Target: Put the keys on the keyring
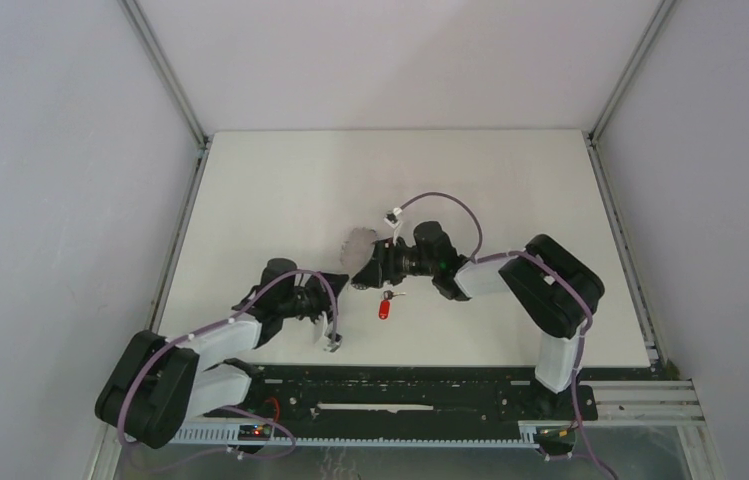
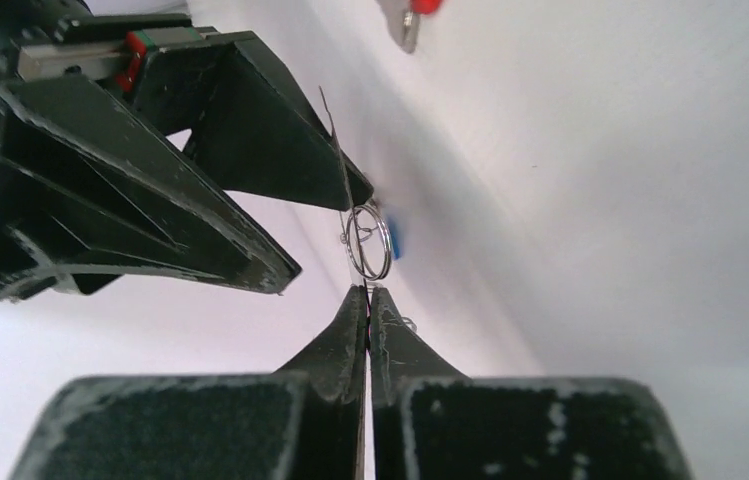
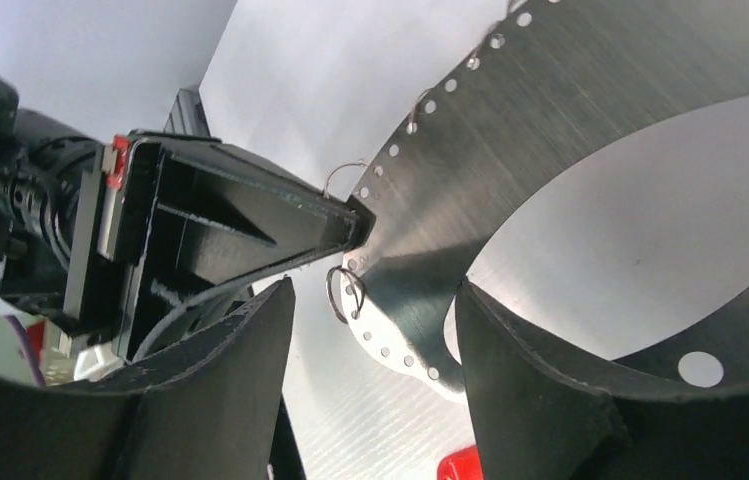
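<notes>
Left pincer (image 2: 367, 296) clamped shut on rim of keyring (image 3: 470, 170), which is held on edge mid-counter (image 1: 510, 200). Right pincer (image 3: 375, 290) jaws apart, ring band sits between them, not clamped. Small split ring (image 2: 368, 243) hangs at the rim just past the left tips. Blue key (image 2: 396, 240) head is right behind it, can't tell if it's hooked on. Red key (image 1: 384, 308) lies loose on the counter, near the ring, clear of both pincers.

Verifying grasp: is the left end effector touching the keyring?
Touching. Left wrist view: left end effector shut, pinching the keyring's thin edge between its tips.
</notes>
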